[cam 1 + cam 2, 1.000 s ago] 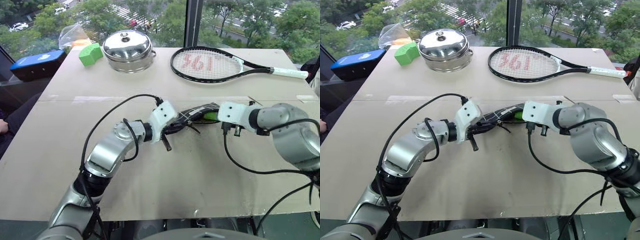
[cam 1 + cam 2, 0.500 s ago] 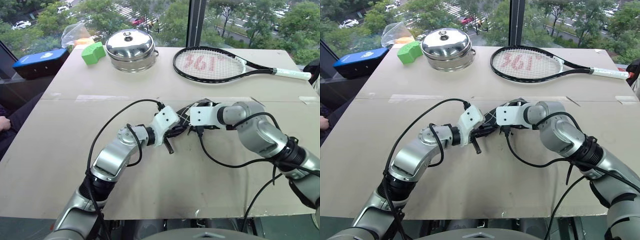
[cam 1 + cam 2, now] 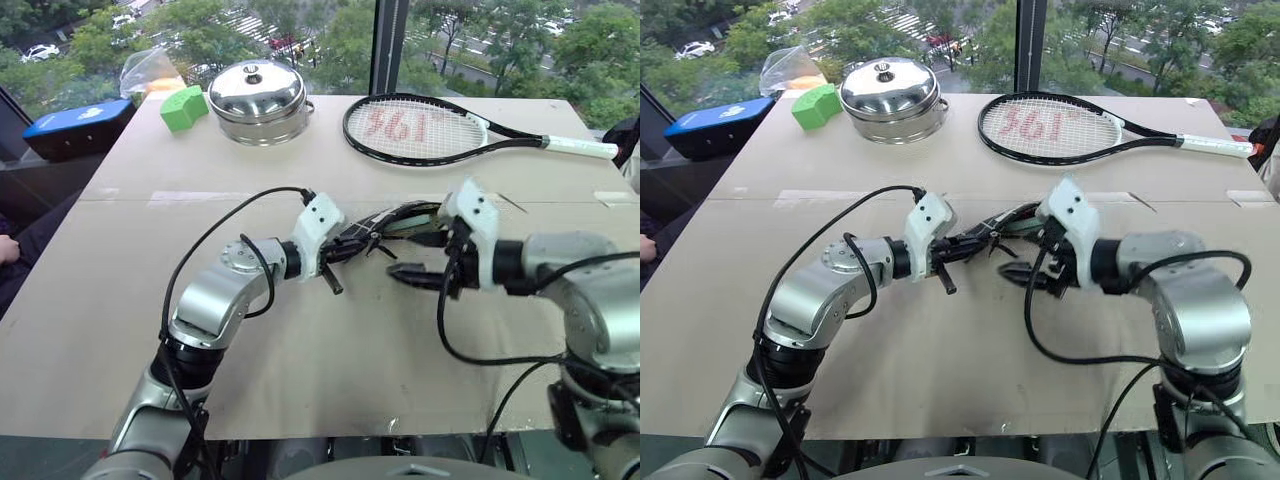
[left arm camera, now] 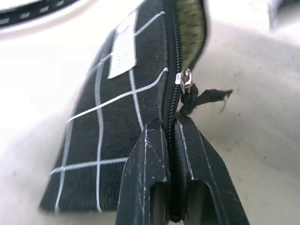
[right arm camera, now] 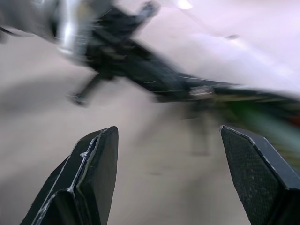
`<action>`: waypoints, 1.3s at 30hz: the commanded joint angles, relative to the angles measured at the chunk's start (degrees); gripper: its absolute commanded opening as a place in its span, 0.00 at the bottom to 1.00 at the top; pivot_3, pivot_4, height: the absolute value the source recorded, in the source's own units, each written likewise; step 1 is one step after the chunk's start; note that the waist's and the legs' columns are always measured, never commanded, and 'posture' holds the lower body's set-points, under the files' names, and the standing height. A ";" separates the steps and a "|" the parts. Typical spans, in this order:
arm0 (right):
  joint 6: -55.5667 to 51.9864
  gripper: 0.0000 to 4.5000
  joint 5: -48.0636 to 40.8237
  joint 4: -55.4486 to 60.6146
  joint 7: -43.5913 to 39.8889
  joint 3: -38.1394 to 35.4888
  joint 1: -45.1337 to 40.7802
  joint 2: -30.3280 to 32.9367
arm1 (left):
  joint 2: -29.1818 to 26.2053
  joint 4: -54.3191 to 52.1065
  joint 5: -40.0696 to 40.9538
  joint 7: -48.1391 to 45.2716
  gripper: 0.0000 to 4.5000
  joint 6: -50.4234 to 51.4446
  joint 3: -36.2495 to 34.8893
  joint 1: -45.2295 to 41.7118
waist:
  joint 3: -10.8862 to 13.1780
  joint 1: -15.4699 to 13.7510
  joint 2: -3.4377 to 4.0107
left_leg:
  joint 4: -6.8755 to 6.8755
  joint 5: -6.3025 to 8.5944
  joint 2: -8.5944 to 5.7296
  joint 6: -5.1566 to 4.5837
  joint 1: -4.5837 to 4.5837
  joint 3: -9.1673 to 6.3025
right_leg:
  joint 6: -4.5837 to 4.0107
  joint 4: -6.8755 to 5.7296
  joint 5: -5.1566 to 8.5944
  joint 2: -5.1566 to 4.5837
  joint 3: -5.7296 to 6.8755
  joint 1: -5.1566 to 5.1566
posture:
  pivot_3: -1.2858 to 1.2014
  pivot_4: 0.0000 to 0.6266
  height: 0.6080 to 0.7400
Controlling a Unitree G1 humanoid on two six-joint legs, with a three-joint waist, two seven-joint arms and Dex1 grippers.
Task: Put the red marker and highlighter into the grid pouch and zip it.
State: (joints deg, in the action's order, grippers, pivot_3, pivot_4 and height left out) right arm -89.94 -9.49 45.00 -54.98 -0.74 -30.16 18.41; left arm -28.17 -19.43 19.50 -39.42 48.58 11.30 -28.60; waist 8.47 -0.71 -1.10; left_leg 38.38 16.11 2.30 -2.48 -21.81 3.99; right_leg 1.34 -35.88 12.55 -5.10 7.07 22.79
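At table centre, left gripper [image 4: 169, 154] pinches grid pouch [image 4: 126, 112] edge; I see right gripper [image 5: 168, 183] spread, withdrawn nearward from mouth. Items appear loaded; zipping next.

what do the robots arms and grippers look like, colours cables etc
Both arms are rounded silver-grey metal segments with black joint rings. Each wrist carries a white angular housing, and loose black cables loop from it back along the arm. The left gripper and right gripper each have two matte black wedge-shaped fingers, lightly scuffed.
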 commanded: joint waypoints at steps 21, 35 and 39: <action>10.49 0.15 -6.30 -14.67 28.77 -5.39 -0.77 -21.71 | -1.78 -3.16 2.90 -2.26 0.00 1.83 -0.96 -1.70 | 0.01 0.06 0.05 | -0.07 -0.05 -0.05 0.08 0.01 0.09 | 0.01 0.04 0.00 0.08 0.03 0.03 | 0.52 0.24 1.00; 9.50 0.39 -13.76 -10.36 31.11 -4.71 6.63 -17.01 | -1.23 -3.26 8.05 -1.19 0.00 6.68 -4.91 -1.52 | 0.02 0.07 0.06 | -0.10 -0.04 -0.03 0.06 -0.02 0.08 | 0.02 0.08 0.01 0.06 0.00 0.04 | 0.52 0.24 1.00; 8.63 0.39 -16.53 -7.80 30.48 -5.97 8.56 -16.22 | -1.83 -3.01 9.30 -1.17 0.00 7.65 -5.52 -1.67 | 0.02 0.02 0.06 | -0.10 -0.03 -0.02 0.06 -0.01 0.07 | 0.03 0.07 0.01 0.06 -0.01 0.05 | 0.52 0.24 1.00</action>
State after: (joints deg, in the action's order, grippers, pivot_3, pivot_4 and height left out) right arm -81.11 -23.82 34.07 -24.10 -5.59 -21.90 1.87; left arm -29.51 -19.80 27.41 -40.29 56.08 7.27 -29.12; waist 8.49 -0.69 -1.04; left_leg 38.29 16.07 2.28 -2.42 -21.82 4.05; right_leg 1.37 -35.81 12.56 -5.04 7.06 22.84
